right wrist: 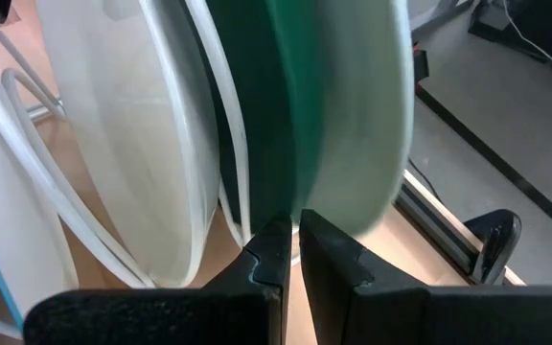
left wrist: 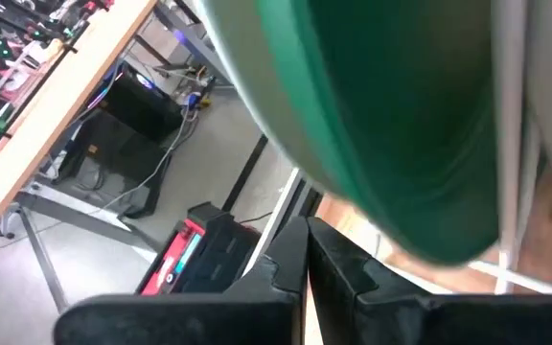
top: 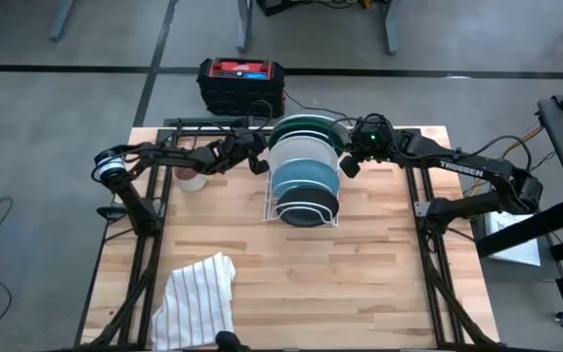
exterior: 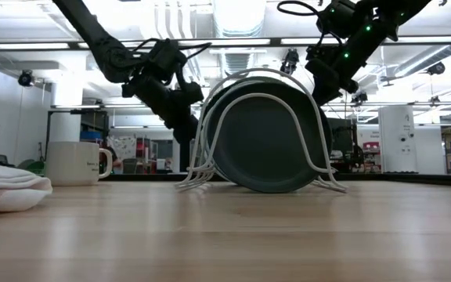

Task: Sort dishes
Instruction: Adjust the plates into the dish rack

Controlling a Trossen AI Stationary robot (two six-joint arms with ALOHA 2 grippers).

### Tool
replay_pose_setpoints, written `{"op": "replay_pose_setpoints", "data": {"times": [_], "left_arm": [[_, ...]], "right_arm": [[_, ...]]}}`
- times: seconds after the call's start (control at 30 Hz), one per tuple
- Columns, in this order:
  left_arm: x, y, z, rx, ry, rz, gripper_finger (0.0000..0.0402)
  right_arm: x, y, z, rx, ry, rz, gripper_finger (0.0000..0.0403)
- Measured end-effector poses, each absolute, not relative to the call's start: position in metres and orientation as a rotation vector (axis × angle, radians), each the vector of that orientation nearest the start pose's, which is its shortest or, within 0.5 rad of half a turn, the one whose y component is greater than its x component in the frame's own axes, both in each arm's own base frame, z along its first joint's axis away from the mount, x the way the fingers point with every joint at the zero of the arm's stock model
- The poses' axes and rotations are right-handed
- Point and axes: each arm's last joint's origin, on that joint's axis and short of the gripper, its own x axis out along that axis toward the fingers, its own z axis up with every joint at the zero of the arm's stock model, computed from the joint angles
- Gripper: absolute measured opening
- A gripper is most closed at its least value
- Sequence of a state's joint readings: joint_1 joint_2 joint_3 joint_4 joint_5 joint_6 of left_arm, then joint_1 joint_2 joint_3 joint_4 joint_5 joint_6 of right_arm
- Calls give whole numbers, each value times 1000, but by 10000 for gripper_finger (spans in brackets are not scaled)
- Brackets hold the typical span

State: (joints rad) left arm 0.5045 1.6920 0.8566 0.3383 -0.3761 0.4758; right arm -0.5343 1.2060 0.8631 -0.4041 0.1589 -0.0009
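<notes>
Four plates stand on edge in a white wire rack (top: 265, 200) at mid-table: dark green (top: 306, 125) farthest, then pale blue (top: 301, 152), teal (top: 306, 181) and, nearest, blackish with a pale rim (top: 309, 207). My left gripper (top: 259, 161) is shut at the rack's far left side. In the left wrist view it (left wrist: 305, 230) sits just beside the green plate (left wrist: 372, 115). My right gripper (top: 350, 164) is shut at the rack's far right side. Its tips (right wrist: 293, 225) reach the green plate's rim (right wrist: 295, 206). My left gripper's shut fingertips (left wrist: 290, 240) slant down from the table's left, close beside the green plate's rim (left wrist: 353, 206); I cannot tell whether they touch it. My right gripper's shut fingertips (right wrist: 276, 240) slant down from the table's right and meet the green plate's rim edge-on; I cannot tell whether they touch it. The plate stands upright in the rack.
A white mug (top: 192, 179) stands left of the rack under the left arm. A white striped cloth (top: 198, 293) lies crumpled at the near left. A black and red box (top: 242, 83) sits on the floor beyond the far edge. The near right of the table is bare wood.
</notes>
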Motion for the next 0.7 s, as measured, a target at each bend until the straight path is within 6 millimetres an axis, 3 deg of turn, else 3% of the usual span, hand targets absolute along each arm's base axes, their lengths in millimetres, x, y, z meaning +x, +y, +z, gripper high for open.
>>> {"op": "replay_pose_setpoints", "data": {"times": [0.3, 0.7], "left_arm": [[292, 176, 176, 423, 782, 779, 0], [287, 175, 171, 435, 877, 806, 0]], "right_arm": [[209, -130, 258, 139, 762, -675, 18], [187, -127, 266, 172, 770, -1002, 18]]}}
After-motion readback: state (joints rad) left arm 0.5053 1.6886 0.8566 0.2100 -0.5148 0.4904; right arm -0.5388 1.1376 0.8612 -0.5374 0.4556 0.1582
